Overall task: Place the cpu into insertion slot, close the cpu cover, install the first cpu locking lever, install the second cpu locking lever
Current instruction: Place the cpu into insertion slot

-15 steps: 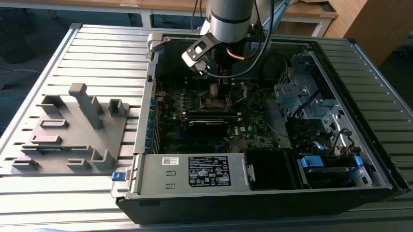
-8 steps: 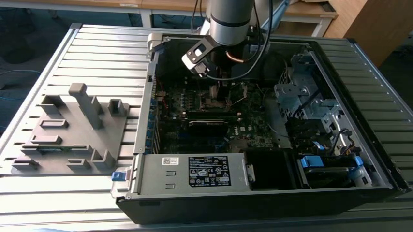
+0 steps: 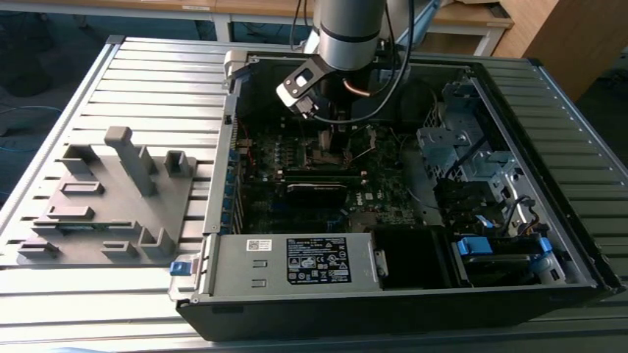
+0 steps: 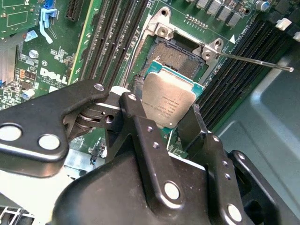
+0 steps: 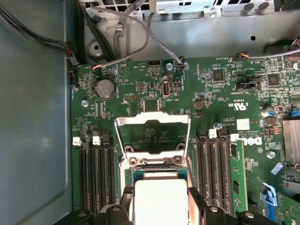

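Your arm (image 3: 348, 33) is a smooth silver-grey tube. A pale bracket with a black camera block (image 3: 302, 82) sits at its wrist, and dark cables (image 3: 396, 70) hang alongside it. In the second wrist view, you'll see your gripper (image 4: 166, 110) is matte black, built of flat linked bars with rounded ends. Shiny silver rivets (image 4: 171, 190) and small dark screws (image 4: 155, 145) pin them. Its fingers (image 4: 187, 129) are black as well.

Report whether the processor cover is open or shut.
Open: the cover stands raised off the socket, whose contacts lie bare; the end effector holds the chip.
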Controlling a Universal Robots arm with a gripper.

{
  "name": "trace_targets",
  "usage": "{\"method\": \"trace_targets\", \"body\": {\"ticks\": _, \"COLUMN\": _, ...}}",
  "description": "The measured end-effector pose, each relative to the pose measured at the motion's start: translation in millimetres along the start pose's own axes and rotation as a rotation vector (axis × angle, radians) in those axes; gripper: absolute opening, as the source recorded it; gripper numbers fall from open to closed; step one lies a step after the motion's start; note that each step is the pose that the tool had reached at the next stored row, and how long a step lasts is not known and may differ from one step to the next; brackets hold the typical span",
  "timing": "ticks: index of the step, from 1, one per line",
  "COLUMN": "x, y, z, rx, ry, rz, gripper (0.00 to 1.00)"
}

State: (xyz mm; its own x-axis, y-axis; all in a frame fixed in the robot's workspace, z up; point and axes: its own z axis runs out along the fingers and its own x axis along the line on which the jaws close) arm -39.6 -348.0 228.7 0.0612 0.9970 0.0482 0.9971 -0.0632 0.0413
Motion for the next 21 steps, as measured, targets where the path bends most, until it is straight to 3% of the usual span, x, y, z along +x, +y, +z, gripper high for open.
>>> {"method": "trace_targets", "body": {"ticks": 9, "x": -0.6, "y": -0.7, "z": 11.3, "rx": 0.0004, "ry": -0.0002, "rz": -0.004, "gripper": 0.54}}
{"method": "trace_targets", "body": {"ticks": 13, "x": -0.7, "y": -0.8, "z": 12.2, "rx": 0.0026, "ry": 0.0014, "rz": -0.048, "gripper": 0.54}}
{"method": "trace_targets", "body": {"ticks": 21, "x": -0.8, "y": -3.3, "z": 12.3, "rx": 0.0024, "ry": 0.0018, "rz": -0.049, "gripper": 0.54}}
